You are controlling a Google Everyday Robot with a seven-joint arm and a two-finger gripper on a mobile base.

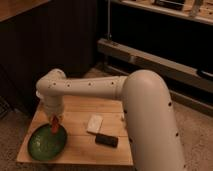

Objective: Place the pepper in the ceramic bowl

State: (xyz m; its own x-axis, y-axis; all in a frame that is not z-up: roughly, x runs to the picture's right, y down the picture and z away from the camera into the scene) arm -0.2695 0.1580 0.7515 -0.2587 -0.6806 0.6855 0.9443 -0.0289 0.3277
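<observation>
The small red-orange pepper (54, 125) hangs upright below my gripper (53, 118), just above the far rim of the wide green ceramic bowl (46, 143). The bowl sits at the front left of the small wooden table (111, 142). My white arm reaches in from the right, and its wrist points down over the bowl. The gripper holds the pepper by its top end, and the pepper's lower end is inside the bowl's outline.
A white rectangular block (94, 123) lies in the middle of the table. A flat black rectangular object (106, 140) lies just in front of it. A dark wooden wall and a metal rail stand behind the table.
</observation>
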